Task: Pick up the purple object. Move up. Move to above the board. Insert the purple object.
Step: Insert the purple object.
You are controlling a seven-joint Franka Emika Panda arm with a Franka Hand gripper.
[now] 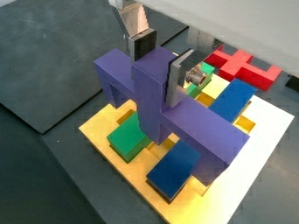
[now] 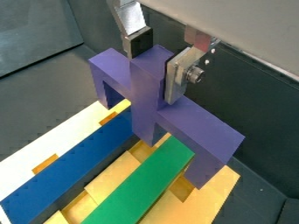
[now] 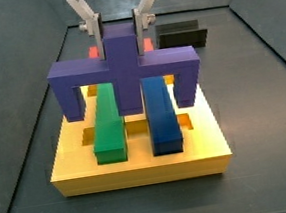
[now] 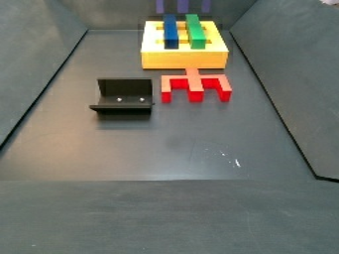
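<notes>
You see board [image 3: 140, 159] nearest: flat yellow block, green bar [image 3: 105, 124] and blue bar [image 3: 163, 116] lying lengthwise. Purple object [image 3: 124, 69] straddles both bars, legs at board's edges, crossbar wide, central stub upright. Gripper [image 3: 119, 26] clamped on stub, pads touching. Behind: fixture [image 3: 181, 35]. No legible writing.

Dark grey floor [image 4: 172, 139] is seen carrying three items: the board [image 4: 185, 55] at the far end, red notched piece [image 4: 197, 86] just beside it, fixture [image 4: 123, 97] set near the red piece. The gripper [image 3: 119, 28] is positioned above the board.
</notes>
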